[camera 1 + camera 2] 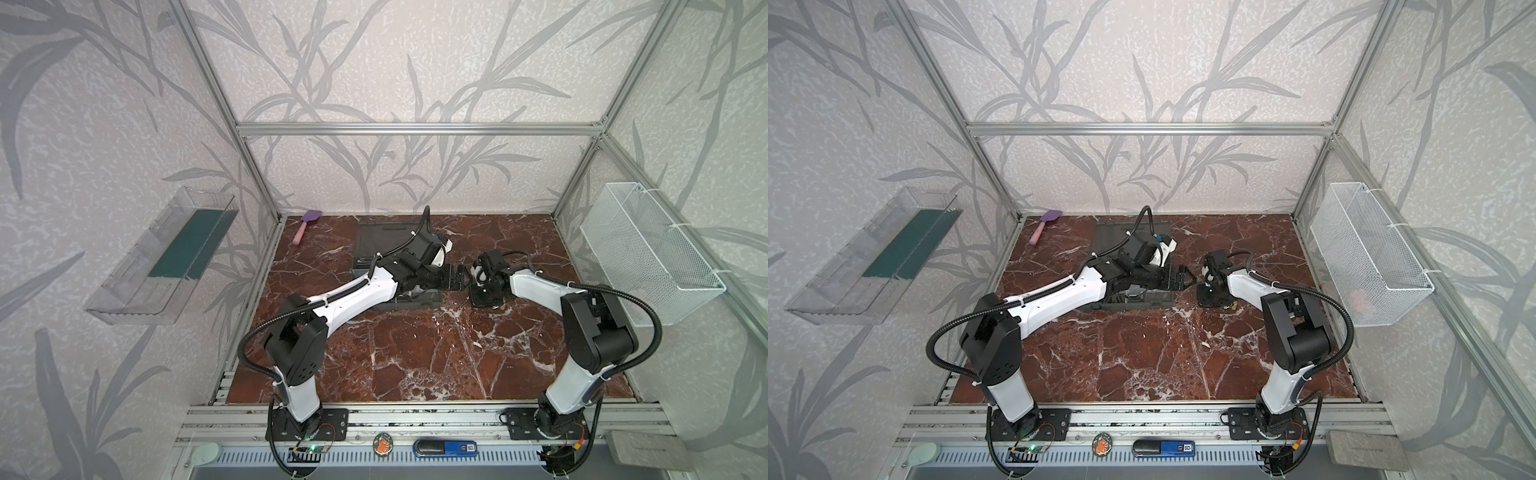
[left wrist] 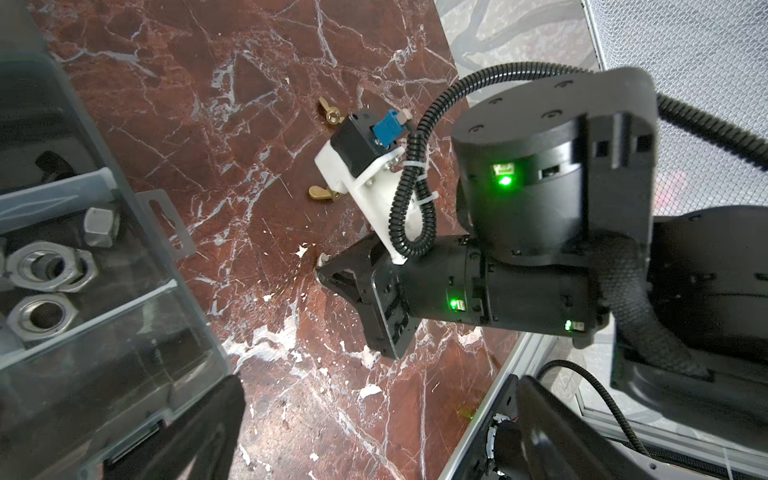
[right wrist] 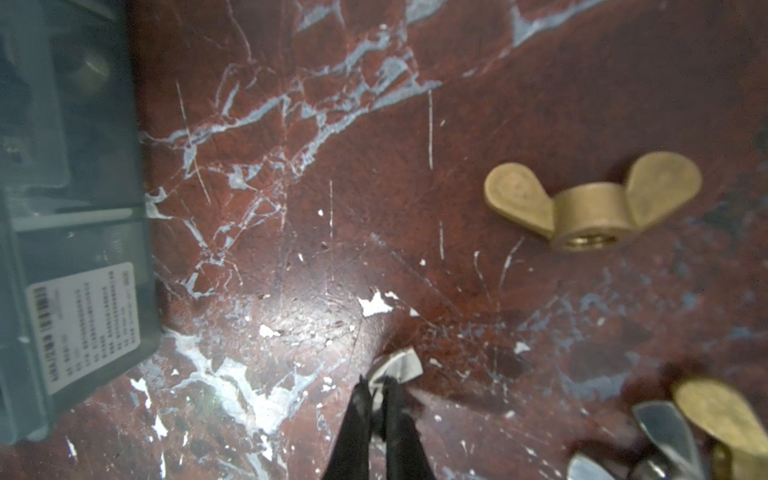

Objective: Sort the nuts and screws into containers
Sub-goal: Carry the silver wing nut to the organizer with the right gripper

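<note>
White links (image 1: 353,297), blk joints (image 1: 598,332), corrugated blk cables (image 2: 411,199), green LEDs (image 2: 505,180).

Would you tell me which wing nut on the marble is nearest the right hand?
The silver wing nut, pinched by one wing in the right hand; the brass wing nut lies loose, well apart.

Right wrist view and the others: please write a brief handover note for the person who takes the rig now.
Left gripper: open, empty, by the organizer case.
Right gripper: shut on a small silver piece, low at the table.
Done: silver hex nuts lie in a case compartment.
Left to do: brass wing nuts and silver winged pieces lie loose on the table.
</note>
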Available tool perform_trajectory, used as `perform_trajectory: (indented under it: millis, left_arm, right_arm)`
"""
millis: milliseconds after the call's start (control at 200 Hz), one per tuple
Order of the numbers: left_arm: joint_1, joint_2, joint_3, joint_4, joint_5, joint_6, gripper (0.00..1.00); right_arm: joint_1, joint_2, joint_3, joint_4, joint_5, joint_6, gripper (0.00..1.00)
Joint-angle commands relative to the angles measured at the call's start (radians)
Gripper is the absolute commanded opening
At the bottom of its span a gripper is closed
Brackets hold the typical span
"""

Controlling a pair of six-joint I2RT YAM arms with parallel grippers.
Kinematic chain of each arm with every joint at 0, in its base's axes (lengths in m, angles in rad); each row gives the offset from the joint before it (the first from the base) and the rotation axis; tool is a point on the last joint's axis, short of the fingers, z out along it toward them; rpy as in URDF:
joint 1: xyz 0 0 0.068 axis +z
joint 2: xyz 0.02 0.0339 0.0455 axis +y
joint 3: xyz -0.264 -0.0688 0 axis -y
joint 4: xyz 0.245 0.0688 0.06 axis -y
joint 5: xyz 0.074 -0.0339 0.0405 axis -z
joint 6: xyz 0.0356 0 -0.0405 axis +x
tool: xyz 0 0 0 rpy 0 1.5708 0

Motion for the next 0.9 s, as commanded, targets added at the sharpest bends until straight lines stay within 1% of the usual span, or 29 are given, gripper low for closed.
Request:
perform_trajectory:
  millis: [0, 300, 485, 605, 725, 900]
  left_arm:
    - [0.004, -0.045, 0.023, -0.025, -0.023, 0.029, 1.0]
    - [0.025, -0.095, 0.008, -0.063, -0.052, 0.063, 0.99]
    - [0.076, -0.154, -0.047, -0.055, -0.043, 0.053, 0.99]
    - [0.122, -0.208, -0.104, -0.04, -0.028, 0.033, 0.99]
    - [0.192, -0.267, -0.187, 0.003, 0.007, -0.012, 0.99]
    - [0.266, -0.349, -0.276, -0.001, 0.017, -0.02, 0.99]
  right_arm:
    - [-0.004, -0.041, 0.044, -0.039, 0.005, -0.005, 0.0]
    - [-0.002, -0.04, 0.141, -0.063, -0.053, 0.019, 0.0]
    - [0.006, -0.016, 0.23, -0.062, -0.107, 0.053, 0.0]
    - [0.036, 0.017, 0.291, -0.055, -0.106, 0.073, 0.0]
    - [0.08, 0.06, 0.35, -0.041, -0.111, 0.089, 0.0]
    - [0.158, 0.126, 0.443, -0.012, -0.092, 0.106, 0.0]
